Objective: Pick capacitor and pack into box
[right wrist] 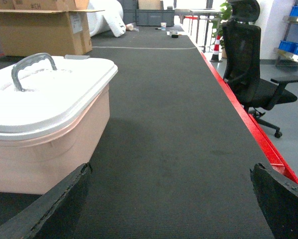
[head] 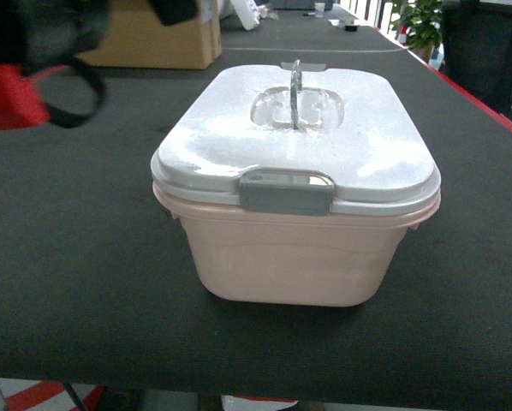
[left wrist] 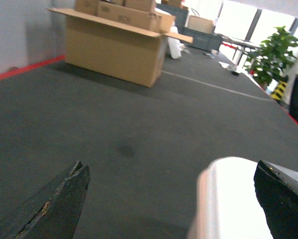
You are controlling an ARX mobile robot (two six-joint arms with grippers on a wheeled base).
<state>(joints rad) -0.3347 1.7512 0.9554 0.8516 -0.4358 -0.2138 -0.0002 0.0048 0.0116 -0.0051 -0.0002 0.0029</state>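
1. Head view: box [head: 294, 240] stands mid-table [head: 85, 282], lid [head: 299, 137] latched; capacitor not visible.
2. Left wrist: left gripper [left wrist: 171, 199] spread, holding nothing, box corner between fingers; cardboard carton [left wrist: 114, 47] beyond.
3. Right wrist: right gripper [right wrist: 171, 204] spread, holding nothing; box at left; office chair [right wrist: 253, 74] past table edge.

faint print on cardboard carton [left wrist: 114, 47], unreadable
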